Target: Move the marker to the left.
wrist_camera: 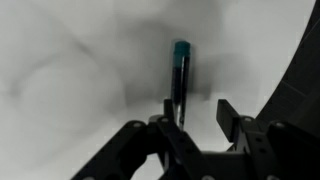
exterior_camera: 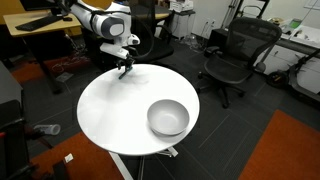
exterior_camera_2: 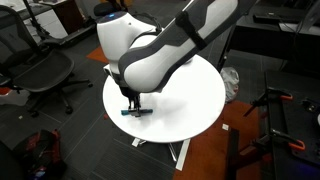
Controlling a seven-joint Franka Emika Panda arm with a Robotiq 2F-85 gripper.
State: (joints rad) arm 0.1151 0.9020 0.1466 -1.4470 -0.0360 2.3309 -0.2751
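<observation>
The marker [wrist_camera: 180, 75] is a slim dark stick with a teal cap. It lies on the round white table [exterior_camera: 110, 110] near its edge. My gripper [wrist_camera: 197, 112] is open just above it, and the marker's near end sits between the fingers, close to one of them. In both exterior views the gripper [exterior_camera: 125, 68] [exterior_camera_2: 130, 102] hangs low over the table edge. The marker [exterior_camera_2: 138, 112] shows as a short teal line under it. In the exterior view with the bowl, the marker shows just under the gripper.
A round grey-white bowl [exterior_camera: 168, 118] stands on the table well away from the gripper. The table rim [wrist_camera: 292, 70] is close beside the marker, with dark floor beyond. Office chairs [exterior_camera: 235, 55] [exterior_camera_2: 45, 70] and desks stand around the table.
</observation>
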